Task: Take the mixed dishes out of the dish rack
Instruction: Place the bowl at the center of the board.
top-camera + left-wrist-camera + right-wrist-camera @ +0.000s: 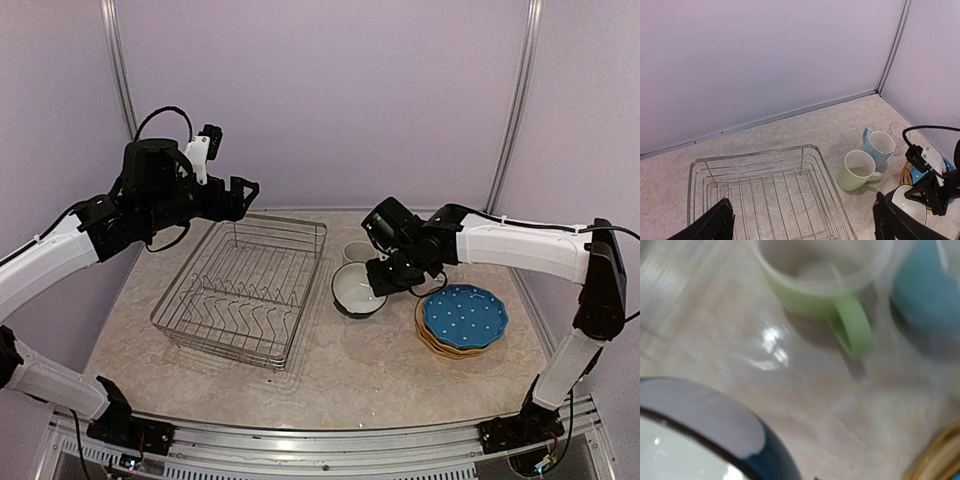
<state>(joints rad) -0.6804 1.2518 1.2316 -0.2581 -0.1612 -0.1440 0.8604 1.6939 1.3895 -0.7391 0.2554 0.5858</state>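
Nearest on the right, the plates sit stacked, the blue one on top. Just left of them the bowl hangs above the table. The right gripper is clenched at the bowl's right rim; it pinches the rim. On the left, the rack holds nothing. Farther back stand the green mug, the blue mug and the glass. The left gripper hangs spread wide over the rack's far edge, empty. Unloading looks nearly finished. The right arm's next move should be to lower the bowl to the table and let go.

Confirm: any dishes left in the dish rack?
No: the dish rack shows only bare wire; the dark-teal bowl and stacked plates are outside it.
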